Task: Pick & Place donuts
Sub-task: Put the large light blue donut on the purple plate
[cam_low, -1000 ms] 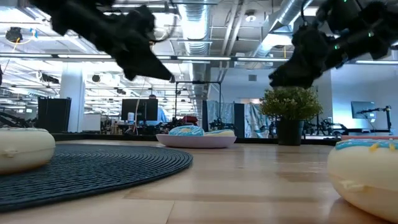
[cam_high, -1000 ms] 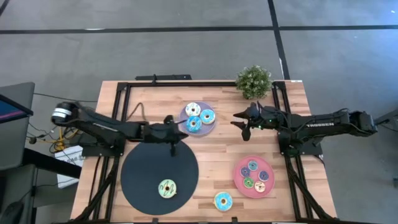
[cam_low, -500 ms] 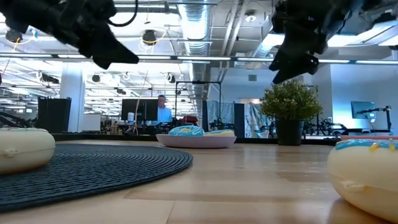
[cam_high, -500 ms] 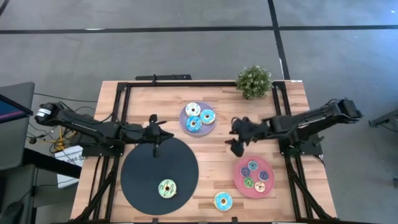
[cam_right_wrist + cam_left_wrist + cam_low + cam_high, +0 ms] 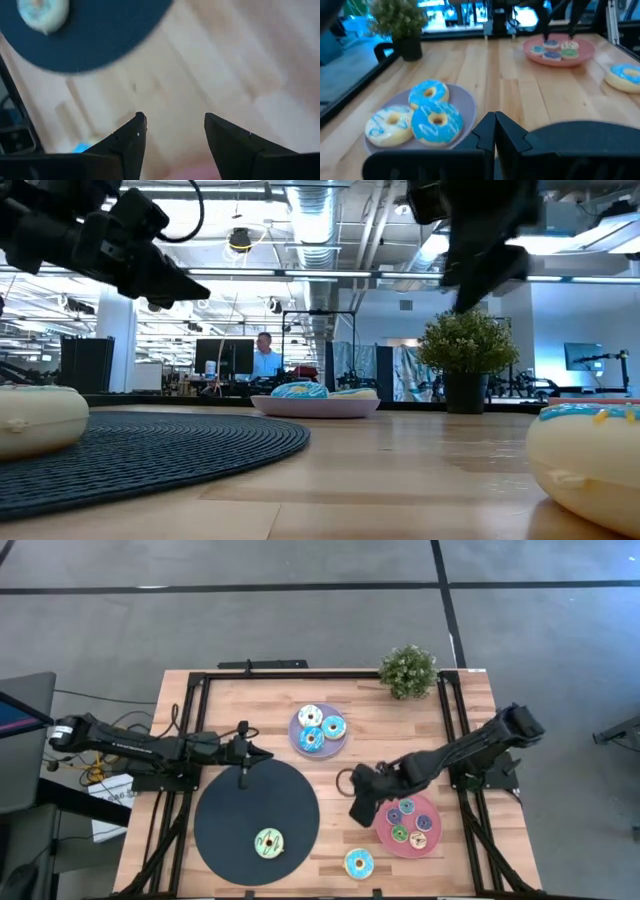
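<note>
The right gripper (image 5: pixel 358 812) hung spread and empty over bare wood, just off the pink plate's (image 5: pixel 384 827) edge — nothing lifted. The left gripper (image 5: pixel 243 768), fingers pressed together, waited at the black mat's (image 5: pixel 225 815) far rim. Three donuts (image 5: pixel 320 727) sat on the lavender plate (image 5: pixel 296 735) near the table's (image 5: pixel 250 700) far edge, five small donuts (image 5: pixel 408 821) on the pink plate, one (image 5: pixel 268 841) on the mat, one (image 5: pixel 358 863) by the near edge — most of the sorting looked done.
</note>
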Robot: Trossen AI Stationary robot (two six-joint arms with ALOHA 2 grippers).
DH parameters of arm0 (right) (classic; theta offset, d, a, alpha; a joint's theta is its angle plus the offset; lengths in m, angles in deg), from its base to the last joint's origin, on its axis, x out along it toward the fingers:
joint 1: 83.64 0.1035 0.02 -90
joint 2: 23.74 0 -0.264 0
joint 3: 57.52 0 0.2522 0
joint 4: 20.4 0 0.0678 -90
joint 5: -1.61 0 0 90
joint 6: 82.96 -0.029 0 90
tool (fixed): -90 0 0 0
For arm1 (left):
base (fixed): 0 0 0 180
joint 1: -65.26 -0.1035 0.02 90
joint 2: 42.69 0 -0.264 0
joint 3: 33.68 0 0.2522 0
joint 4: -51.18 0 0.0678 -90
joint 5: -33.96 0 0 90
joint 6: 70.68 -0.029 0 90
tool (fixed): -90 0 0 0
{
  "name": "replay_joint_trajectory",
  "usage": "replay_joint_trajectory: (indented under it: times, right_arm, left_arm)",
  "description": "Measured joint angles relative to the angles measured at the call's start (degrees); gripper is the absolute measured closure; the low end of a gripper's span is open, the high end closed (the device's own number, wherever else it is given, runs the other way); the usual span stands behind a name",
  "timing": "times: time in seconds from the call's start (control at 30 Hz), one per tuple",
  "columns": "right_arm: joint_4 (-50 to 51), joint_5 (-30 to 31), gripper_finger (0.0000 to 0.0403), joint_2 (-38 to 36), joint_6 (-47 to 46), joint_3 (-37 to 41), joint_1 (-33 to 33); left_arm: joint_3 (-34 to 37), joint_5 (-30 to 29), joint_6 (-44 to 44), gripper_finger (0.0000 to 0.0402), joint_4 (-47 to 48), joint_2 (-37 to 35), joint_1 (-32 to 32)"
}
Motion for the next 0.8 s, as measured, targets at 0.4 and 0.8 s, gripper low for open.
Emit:
replay_joint_trajectory:
  times: [0.4,0.8]
  right_arm:
    - [17.0,-6.5,0.02,16.0,-13.9,-23.8,10.7]
    - [19.6,-10.7,0.0192,28.0,-4.6,-31.8,14.6]
  left_arm:
    - [0.0,12.4,-4.4,0.0401,6.1,-0.9,-7.8]
    - [0.0,12.6,-6.6,0.0401,7.6,-1.0,-9.7]
